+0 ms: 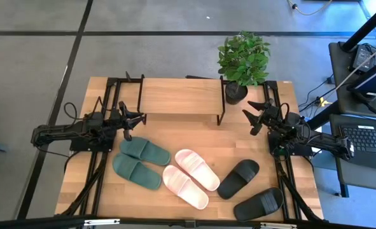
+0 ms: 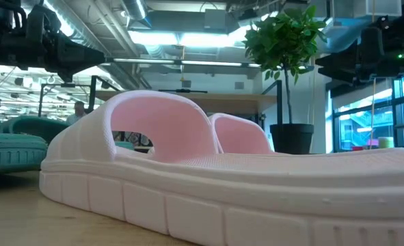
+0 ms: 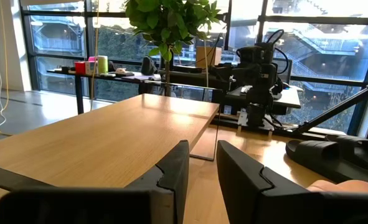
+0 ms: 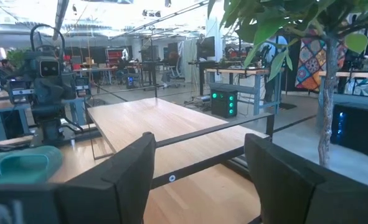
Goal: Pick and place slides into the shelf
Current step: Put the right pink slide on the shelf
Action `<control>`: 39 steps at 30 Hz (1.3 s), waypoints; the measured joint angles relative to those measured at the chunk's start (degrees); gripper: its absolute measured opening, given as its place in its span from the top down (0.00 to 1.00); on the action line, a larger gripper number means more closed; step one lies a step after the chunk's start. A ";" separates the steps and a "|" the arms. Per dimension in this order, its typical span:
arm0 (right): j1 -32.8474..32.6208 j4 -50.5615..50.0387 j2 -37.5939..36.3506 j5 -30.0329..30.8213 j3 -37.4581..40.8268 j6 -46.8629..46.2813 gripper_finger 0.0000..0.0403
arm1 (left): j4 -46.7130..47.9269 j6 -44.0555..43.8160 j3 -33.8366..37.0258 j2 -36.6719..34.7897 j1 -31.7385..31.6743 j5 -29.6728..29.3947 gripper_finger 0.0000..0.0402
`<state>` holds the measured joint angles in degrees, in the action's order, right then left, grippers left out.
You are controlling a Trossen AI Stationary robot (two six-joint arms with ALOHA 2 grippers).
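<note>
Six slides lie sole-down on the table's near half: a dark green pair (image 1: 142,161), a light pink pair (image 1: 191,177) and a black pair (image 1: 248,191). The shelf (image 1: 178,98), a light wooden board on a thin black frame, stands at the far middle. My left gripper (image 1: 137,119) hovers open off the shelf's left end, above the far green slide (image 1: 144,151). My right gripper (image 1: 254,115) hovers open off the shelf's right end. The left wrist view shows my left gripper (image 3: 202,158) level with the shelf board (image 3: 121,137). The right wrist view shows my right gripper (image 4: 199,152) facing the shelf board (image 4: 152,124).
A potted plant (image 1: 242,60) stands on the table at the shelf's far right corner, close to my right gripper. The low view is filled by a pink slide (image 2: 188,171), with a green slide (image 2: 10,147) at its left. Bare tabletop (image 1: 194,137) lies between shelf and slides.
</note>
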<state>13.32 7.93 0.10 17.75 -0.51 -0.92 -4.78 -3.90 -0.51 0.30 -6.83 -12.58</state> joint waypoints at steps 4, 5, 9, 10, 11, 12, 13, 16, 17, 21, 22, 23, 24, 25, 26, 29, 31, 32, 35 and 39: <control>0.00 0.01 0.00 -0.01 0.00 0.72 0.39 | 0.01 0.00 0.00 0.00 -0.02 -0.01 0.81; 0.00 -0.01 0.00 -0.01 0.00 1.16 0.39 | 0.01 0.00 0.00 0.00 -0.02 0.00 0.81; 0.00 -0.01 0.00 -0.01 0.00 1.42 0.39 | 0.02 0.00 0.00 0.00 -0.02 0.00 0.81; 0.00 -0.01 0.00 -0.01 0.00 1.51 0.39 | 0.02 0.00 0.00 0.02 -0.02 -0.01 0.81; 0.00 -0.01 0.00 -0.01 0.00 1.51 0.39 | 0.01 0.00 0.00 0.01 0.00 -0.01 0.81; 0.00 -0.01 0.00 -0.01 0.00 1.34 0.39 | 0.00 0.00 0.00 0.00 -0.01 0.00 0.81; 0.00 -0.01 0.00 -0.01 0.00 1.12 0.39 | 0.01 0.00 0.00 0.00 -0.02 -0.01 0.81; 0.00 -0.01 0.00 0.16 0.00 1.08 0.39 | 0.00 0.00 0.00 0.00 0.00 0.00 0.81; 0.00 -0.01 0.00 0.16 0.00 1.13 0.39 | 0.02 0.00 0.00 0.00 -0.02 -0.02 0.81; 0.00 -0.01 0.00 0.17 0.00 -0.74 0.39 | 0.02 0.00 0.01 0.02 -0.02 -0.01 0.81; 0.00 -0.01 0.00 0.18 0.00 0.12 0.39 | 0.02 0.00 0.00 0.02 -0.02 0.00 0.81; -0.02 -0.01 0.03 0.17 0.00 1.20 0.39 | 0.02 0.00 0.00 0.00 0.00 0.00 0.81; -0.02 0.03 0.09 0.14 0.00 1.70 0.39 | 0.02 0.00 0.01 0.00 -0.01 -0.02 0.81; -0.02 0.14 0.13 0.16 0.00 2.53 0.39 | 0.02 0.00 0.01 0.02 -0.01 0.00 0.81; -0.02 0.18 0.13 0.19 0.00 2.80 0.39 | 0.02 0.00 0.00 0.00 0.00 0.00 0.81; -0.03 0.30 0.13 0.17 0.00 4.94 0.39 | 0.01 0.00 0.00 0.00 -0.01 -0.02 0.81; -0.36 -0.01 0.14 0.13 -0.20 7.52 0.39 | 0.02 0.00 0.01 0.01 -0.02 -0.02 0.81; -0.66 -0.78 0.28 0.13 -0.74 8.74 0.39 | 0.02 0.00 0.00 0.00 -0.02 -0.02 0.81; -1.97 -3.21 1.69 0.14 -3.43 11.76 0.39 | 0.02 0.00 0.00 0.00 -0.02 -0.02 0.81; -3.78 -4.97 6.54 0.16 -7.59 13.54 0.39 | 0.00 0.02 0.00 0.00 -0.02 -0.02 0.81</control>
<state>9.54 2.96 6.64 17.91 -8.11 12.62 -4.78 -3.88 -0.51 0.30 -6.85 -12.60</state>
